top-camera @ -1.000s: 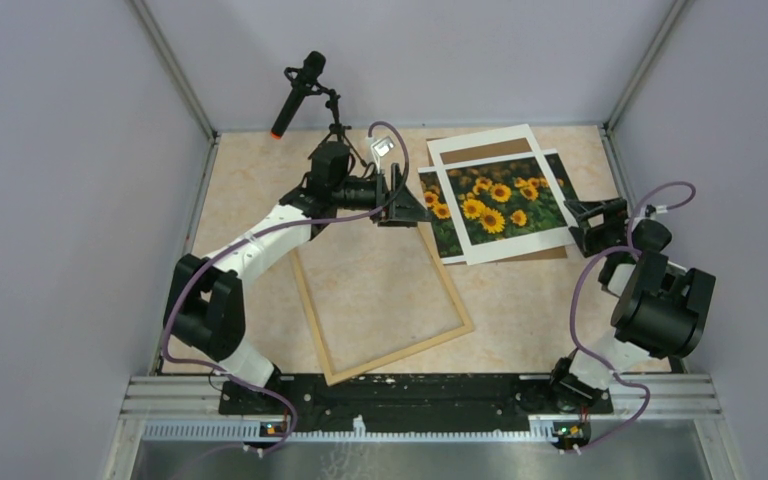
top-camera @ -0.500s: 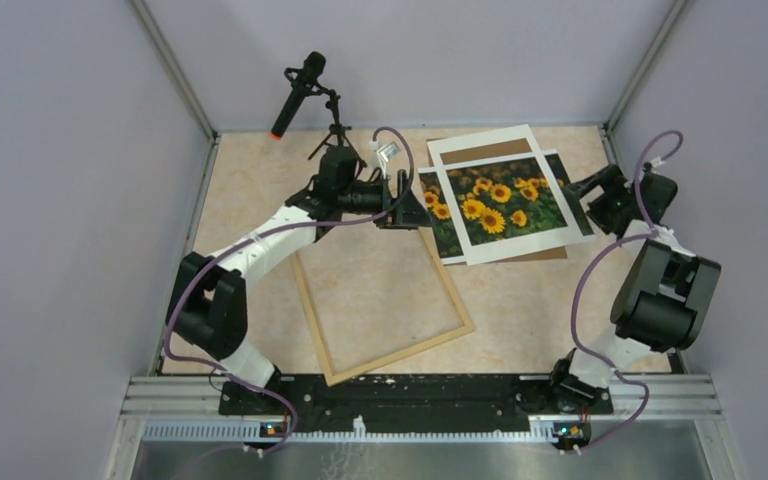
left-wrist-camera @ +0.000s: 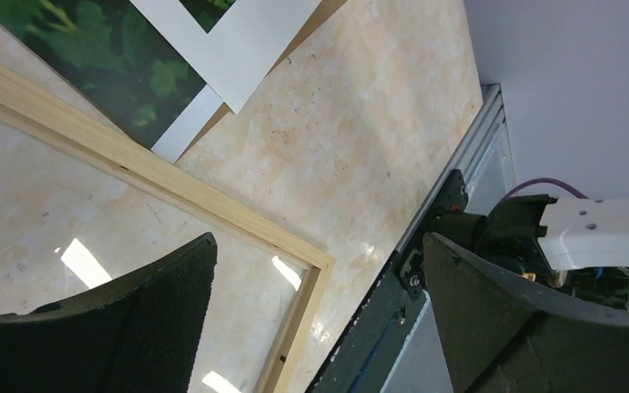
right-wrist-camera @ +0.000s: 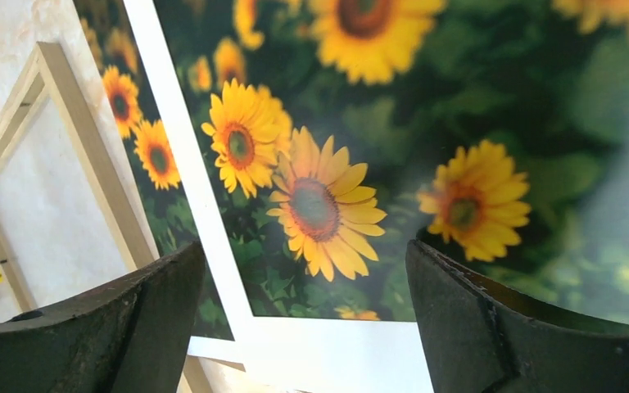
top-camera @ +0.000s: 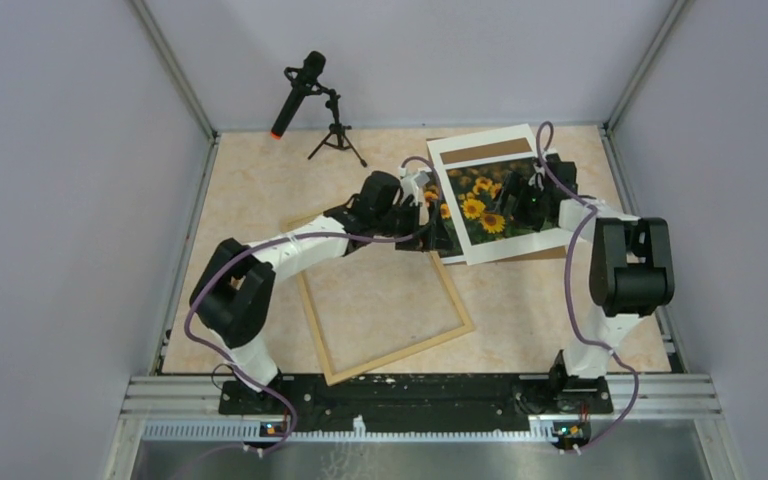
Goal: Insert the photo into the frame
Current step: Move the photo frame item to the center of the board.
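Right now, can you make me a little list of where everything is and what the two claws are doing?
photo: lying under the white mat, not in the frame
frame: lying flat, nothing inside it, nearer the arms than the pile
backing board: brown, bottom of the pile
left gripper: open, holding nothing, by the pile's left edge
right gripper: open, holding nothing, above the sunflowers
microphone: on its stand at the back

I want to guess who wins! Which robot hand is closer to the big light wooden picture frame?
Left. The left hand hangs open over the right rail of the light wooden picture frame; the right hand hangs open over the white-bordered sunflower photo, beside it.
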Robot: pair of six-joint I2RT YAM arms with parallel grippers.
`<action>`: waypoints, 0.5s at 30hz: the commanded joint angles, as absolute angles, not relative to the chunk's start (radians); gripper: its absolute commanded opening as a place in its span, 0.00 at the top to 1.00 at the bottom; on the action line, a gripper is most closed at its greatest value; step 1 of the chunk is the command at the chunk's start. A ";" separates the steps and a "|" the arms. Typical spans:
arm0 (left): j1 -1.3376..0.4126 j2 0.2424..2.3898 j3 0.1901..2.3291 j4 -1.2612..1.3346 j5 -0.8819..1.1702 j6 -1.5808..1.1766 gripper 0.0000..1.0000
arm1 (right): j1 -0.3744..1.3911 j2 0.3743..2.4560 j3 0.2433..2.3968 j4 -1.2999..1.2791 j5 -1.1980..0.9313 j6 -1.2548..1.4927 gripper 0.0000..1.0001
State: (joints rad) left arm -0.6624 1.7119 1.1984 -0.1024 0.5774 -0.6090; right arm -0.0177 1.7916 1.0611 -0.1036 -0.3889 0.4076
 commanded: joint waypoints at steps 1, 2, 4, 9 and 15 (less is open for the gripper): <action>-0.689 1.756 1.155 0.101 0.462 -0.749 0.02 | 0.022 1.787 1.025 -0.034 -0.428 0.452 0.13; -0.693 1.770 1.157 0.124 0.454 -0.766 0.02 | 0.032 1.782 1.001 -0.012 -0.439 0.455 0.14; -0.699 1.798 1.172 0.153 0.434 -0.777 0.02 | 0.052 1.786 0.975 -0.009 -0.431 0.444 0.14; -0.704 1.868 1.238 0.147 0.422 -0.767 0.02 | 0.073 1.758 0.859 -0.010 -0.428 0.452 0.16; -0.703 1.847 1.184 0.205 0.348 -0.781 0.02 | 0.112 1.646 0.692 0.033 -0.467 0.493 0.16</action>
